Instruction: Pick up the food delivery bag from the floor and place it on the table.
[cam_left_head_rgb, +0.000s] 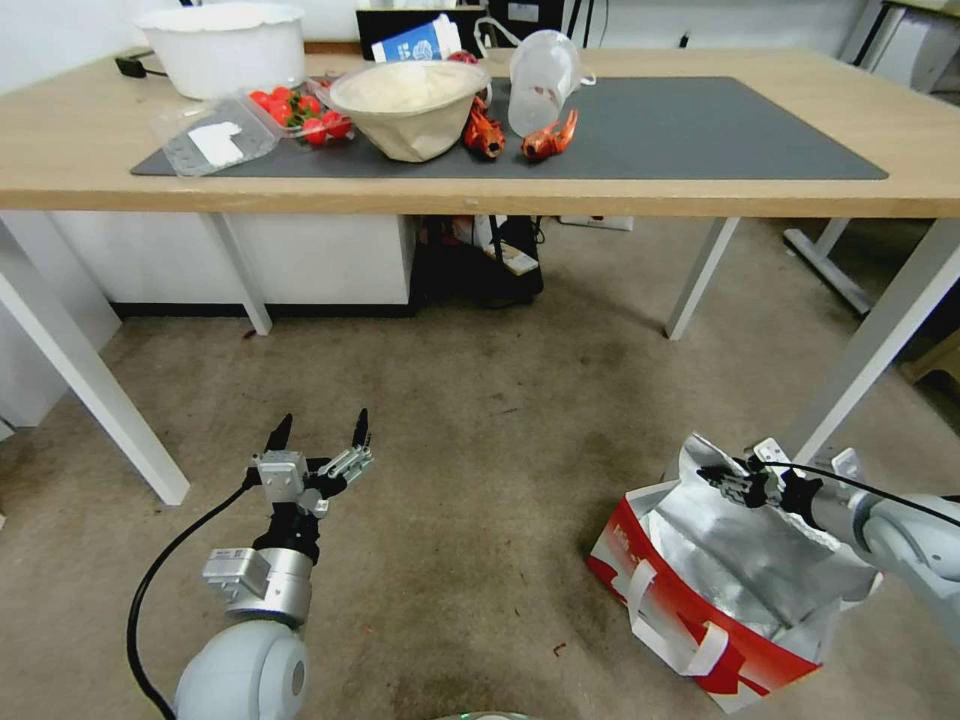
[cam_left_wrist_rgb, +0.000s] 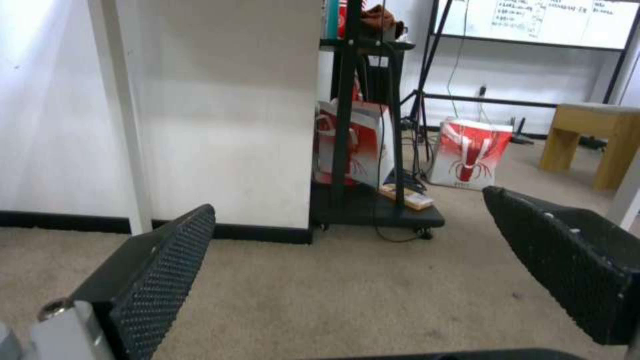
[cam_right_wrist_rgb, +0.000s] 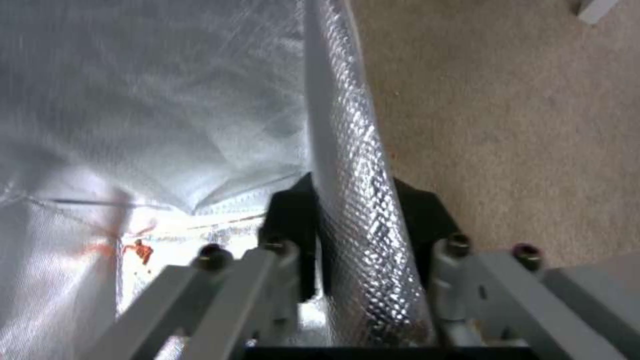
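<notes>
on the floor (cam_left_head_rgb: 480, 480), right gripper (cam_left_head_rgb: 722, 478) pinches food delivery bag (cam_left_head_rgb: 720, 590).

The red-and-white paper delivery bag with silver foil lining (cam_left_head_rgb: 720, 590) stands open on the stained brownish carpet floor (cam_left_head_rgb: 480, 480). The light-wood table with its grey mat (cam_left_head_rgb: 640, 195) stands beyond it.

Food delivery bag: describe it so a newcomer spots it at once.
On the floor before the table, at the robot's right, stands the food delivery bag. Red-and-white, white strap handles, open foil-lined top, its rim pinched by the right pincer.
</notes>
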